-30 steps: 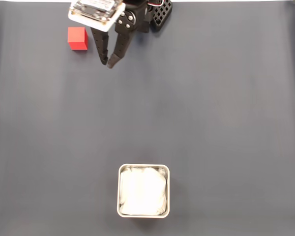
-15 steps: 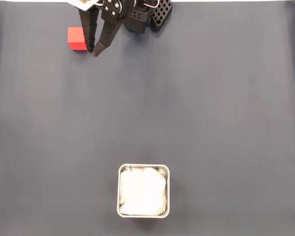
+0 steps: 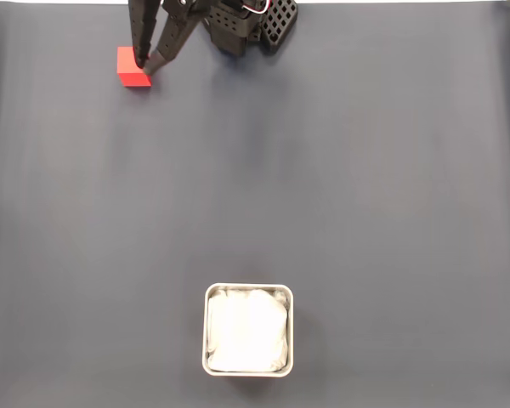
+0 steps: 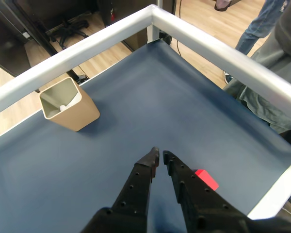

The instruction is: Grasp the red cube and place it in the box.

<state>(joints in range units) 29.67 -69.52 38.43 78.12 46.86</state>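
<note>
- In the fixed view your gripper (image 3: 144,62) sits at the top left of the table (image 3: 340,170), its black fingers (image 3: 141,38) pointing down the picture.
- The jaws are nearly closed, tips almost together with a thin gap, and nothing is held between them.
- The red cube (image 3: 132,67) lies on the dark blue-grey table right by those tips; in the fixed view the tips overlap the cube's right edge, though you cannot tell whether they touch it.
- In the wrist view the cube (image 4: 206,179) peeks out just right of the right-hand finger, resting on the table near the metal rail (image 4: 218,48).
- The box (image 3: 248,329), a grey square tray with white crumpled lining, sits at the bottom centre of the fixed view, well apart from the cube.
- In the wrist view the box (image 4: 69,105) looks tan and stands near the far rail, left of the jaws.
- A person's legs (image 4: 262,24) show beyond the rail at the upper right of the wrist view.
</note>
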